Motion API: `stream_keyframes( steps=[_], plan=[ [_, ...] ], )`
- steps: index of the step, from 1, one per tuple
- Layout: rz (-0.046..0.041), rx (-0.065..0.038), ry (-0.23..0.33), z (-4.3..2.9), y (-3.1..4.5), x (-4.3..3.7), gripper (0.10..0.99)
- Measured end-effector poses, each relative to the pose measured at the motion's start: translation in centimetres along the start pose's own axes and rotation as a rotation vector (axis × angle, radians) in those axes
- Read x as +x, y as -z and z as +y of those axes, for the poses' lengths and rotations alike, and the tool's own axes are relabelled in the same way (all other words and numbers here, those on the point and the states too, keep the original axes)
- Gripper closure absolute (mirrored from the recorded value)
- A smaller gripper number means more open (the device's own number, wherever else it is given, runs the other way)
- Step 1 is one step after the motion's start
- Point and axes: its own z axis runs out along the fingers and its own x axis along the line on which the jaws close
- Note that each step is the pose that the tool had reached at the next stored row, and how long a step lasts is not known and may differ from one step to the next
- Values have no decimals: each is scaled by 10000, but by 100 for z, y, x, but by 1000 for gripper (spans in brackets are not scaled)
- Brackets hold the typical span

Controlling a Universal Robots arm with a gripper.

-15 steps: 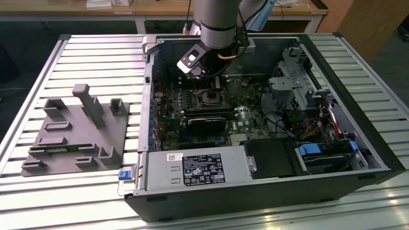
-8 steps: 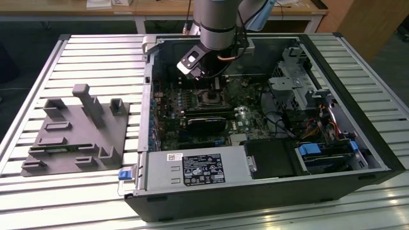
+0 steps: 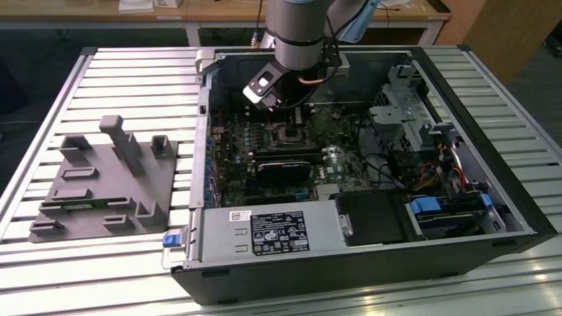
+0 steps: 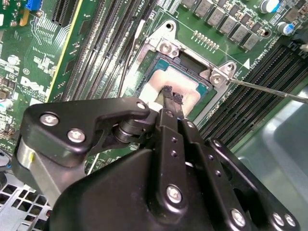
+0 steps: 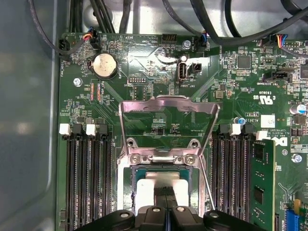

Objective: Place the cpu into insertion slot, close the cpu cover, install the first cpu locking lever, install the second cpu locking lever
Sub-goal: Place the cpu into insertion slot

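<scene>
Black fingers (image 4: 168, 91) (shut tight together) sit over the cpu (image 4: 185, 83) lying in the insertion slot (image 4: 192, 58); the cpu cover (image 5: 168, 102) stands open.

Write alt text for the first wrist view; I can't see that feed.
The gripper, fingers shut, is over the cpu, which lies in the slot. The cover stands open beyond it, with the board showing through its window. Memory slots flank the slot on both sides.
</scene>
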Motion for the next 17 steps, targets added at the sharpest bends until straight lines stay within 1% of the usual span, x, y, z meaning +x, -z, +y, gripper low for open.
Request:
stream_keyframes(
  steps=[4, 7, 10, 17],
  plan=[
    [22, -15, -1, 2, 9, 3, 980],
    [9, -13, 0, 3, 75, 0, 980],
    [6, -24, -1, 4, 170, -2, 980],
    [6, -53, -1, 9, 433, -7, 980]
  ],
)
